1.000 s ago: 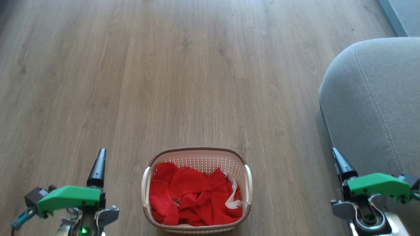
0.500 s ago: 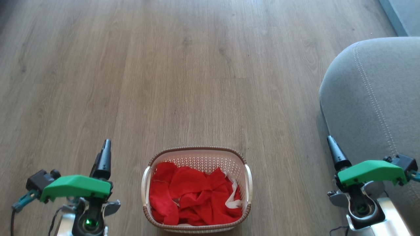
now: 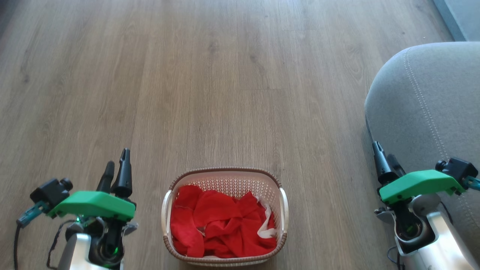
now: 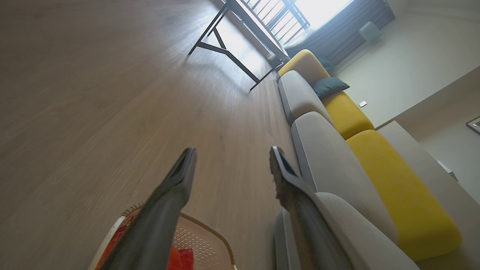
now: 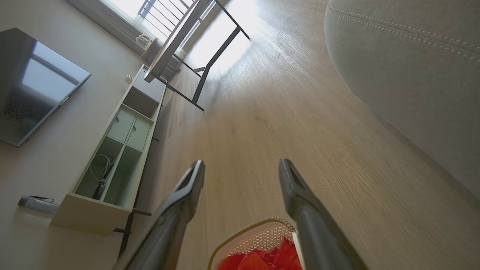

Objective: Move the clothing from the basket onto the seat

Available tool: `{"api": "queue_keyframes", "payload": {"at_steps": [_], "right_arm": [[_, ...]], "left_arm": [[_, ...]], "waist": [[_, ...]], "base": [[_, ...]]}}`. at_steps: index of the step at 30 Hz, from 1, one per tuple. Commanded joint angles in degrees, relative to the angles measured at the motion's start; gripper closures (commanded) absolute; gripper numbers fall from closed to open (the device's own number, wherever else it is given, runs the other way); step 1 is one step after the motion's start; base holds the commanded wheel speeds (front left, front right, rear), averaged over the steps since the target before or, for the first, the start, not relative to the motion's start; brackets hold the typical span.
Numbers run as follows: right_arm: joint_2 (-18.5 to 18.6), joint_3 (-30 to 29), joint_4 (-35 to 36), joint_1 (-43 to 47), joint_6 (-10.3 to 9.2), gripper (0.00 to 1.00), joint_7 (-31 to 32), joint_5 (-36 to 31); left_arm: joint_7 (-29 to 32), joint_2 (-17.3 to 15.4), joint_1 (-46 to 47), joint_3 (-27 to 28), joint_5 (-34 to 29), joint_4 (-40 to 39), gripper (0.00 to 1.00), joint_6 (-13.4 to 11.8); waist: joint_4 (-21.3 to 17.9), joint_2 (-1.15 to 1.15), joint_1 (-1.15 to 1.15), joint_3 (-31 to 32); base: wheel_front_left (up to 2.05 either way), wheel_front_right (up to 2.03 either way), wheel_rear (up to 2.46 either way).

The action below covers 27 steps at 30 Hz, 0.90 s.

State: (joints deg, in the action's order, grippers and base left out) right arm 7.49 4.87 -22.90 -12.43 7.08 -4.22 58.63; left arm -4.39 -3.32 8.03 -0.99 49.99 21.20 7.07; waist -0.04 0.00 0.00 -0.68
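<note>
Wood floor (image 3: 225, 75) took up most of the head view. The seat (image 3: 431, 105), a big grey cushion, sat at the right edge, its rounded corner toward the basket side, well apart from it.

The basket (image 3: 225, 173) stood on the floor, near and centre, between the two arms. The clothing (image 3: 221, 225) lay inside it, a crumpled red heap with a white strip at its right side. Nothing was on the seat yet, so the task looked unstarted.

Left gripper (image 3: 117, 159) was at near left, fingers wide apart, holding nothing, pointing away over bare floor; the basket lay to its right and slightly nearer. Right gripper (image 3: 383, 150) was at near right, fingers also spread and empty, just beside the seat's front edge; the basket lay to its left and nearer.

Judgement: the left gripper was closer to the basket, the right closer to the seat. Either arm needed to swing inward and tip down to reach the heap.
</note>
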Motion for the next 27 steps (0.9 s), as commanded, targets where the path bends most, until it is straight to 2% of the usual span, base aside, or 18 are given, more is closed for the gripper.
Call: {"api": "queue_keyframes", "payload": {"at_steps": [1,11,27], "right_arm": [[1.2,0.8,2.1,-3.3,0.21,0.0,-0.8,-1.4],[1.3,1.4,3.4,-4.1,0.25,0.0,-2.6,-9.3],[2.1,4.2,1.4,-6.6,0.3,0.0,-5.3,-19.7]], "left_arm": [[-0.6,-1.1,3.7,1.3,-1.6,-2.3,0.0,0.2],[-2.4,-0.8,4.1,1.3,-10.6,-3.9,0.0,0.2],[-5.1,-0.3,6.2,2.3,-23.4,-2.1,0.0,0.1]], "waist": [[0.0,0.0,0.0,0.0],[0.0,0.0,0.0,-0.1],[-0.2,0.0,0.0,-0.1]], "base": [[0.0,0.0,0.0],[0.0,0.0,0.0],[0.0,0.0,0.0]]}}
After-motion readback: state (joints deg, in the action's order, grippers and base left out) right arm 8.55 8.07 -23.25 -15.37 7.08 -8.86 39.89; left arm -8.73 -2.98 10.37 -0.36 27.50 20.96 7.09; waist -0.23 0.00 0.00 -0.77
